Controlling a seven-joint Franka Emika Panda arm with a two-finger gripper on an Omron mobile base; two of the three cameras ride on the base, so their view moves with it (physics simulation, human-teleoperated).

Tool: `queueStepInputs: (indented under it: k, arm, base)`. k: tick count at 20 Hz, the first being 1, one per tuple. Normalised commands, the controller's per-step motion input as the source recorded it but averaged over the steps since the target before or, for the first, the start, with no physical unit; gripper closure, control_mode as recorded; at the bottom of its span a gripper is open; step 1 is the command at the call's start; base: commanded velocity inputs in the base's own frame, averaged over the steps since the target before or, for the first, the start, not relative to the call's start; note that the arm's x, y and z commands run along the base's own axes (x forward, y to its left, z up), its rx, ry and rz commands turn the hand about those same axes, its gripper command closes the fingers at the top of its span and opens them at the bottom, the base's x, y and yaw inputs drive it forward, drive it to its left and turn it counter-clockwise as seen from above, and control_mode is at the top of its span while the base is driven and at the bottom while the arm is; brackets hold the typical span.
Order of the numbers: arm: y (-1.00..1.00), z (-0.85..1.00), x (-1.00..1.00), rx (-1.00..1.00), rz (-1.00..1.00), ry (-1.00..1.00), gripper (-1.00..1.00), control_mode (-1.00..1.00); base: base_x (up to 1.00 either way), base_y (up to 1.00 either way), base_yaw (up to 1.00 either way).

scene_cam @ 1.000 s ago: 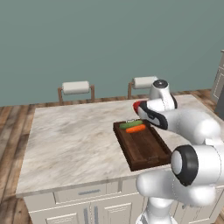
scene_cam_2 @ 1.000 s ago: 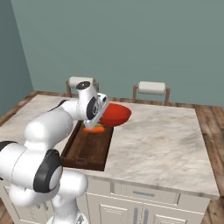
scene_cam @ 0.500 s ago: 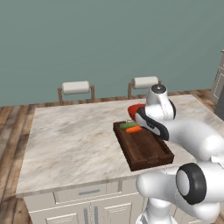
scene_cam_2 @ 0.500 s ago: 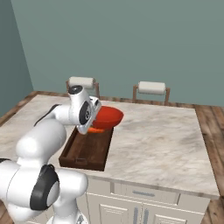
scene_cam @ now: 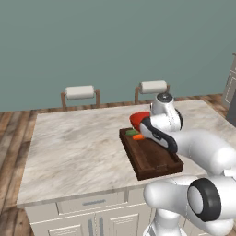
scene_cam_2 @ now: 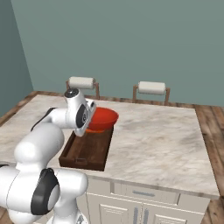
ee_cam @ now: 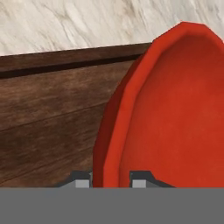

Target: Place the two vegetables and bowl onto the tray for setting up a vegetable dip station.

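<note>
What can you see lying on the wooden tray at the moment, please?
On the tray, a carrot and a green vegetable lie at its far end. The red bowl, gripped by its rim, is above that end; whatever lies beneath it is hidden.

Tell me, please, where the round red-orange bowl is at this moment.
The round red-orange bowl is at the far end of the dark brown wooden tray, its rim pinched in the gripper, close to the small orange carrot.
</note>
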Motion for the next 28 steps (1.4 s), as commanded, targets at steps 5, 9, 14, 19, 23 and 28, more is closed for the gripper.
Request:
queueStepInputs:
  k: [5, 9, 14, 19, 23, 28]
  arm:
    - [0.12, -0.18, 0.00, 0.00, 0.04, 0.00, 1.00, -1.00]
    - [0.05, -0.26, 0.00, 0.00, 0.02, 0.00, 1.00, -1.00]
    - [0.00, -0.32, 0.00, 0.00, 0.02, 0.00, 1.00, -1.00]
    - [0.00, -0.22, -0.02, 0.00, 0.01, 0.00, 1.00, -1.00]
    - [0.00, 0.00, 0.00, 0.00, 0.00, -0.01, 1.00, -1.00]
    - [0.00, 0.10, -0.20, 0.00, 0.00, -0.08, 1.00, -1.00]
  base:
    - [0.00, 0.00, 0.00]
    - [0.00, 0.00, 0.00]
    - [0.00, 0.00, 0.00]
    - [0.00, 0.00, 0.00]
    - [0.00, 0.00, 0.00]
    - [0.00, 0.00, 0.00]
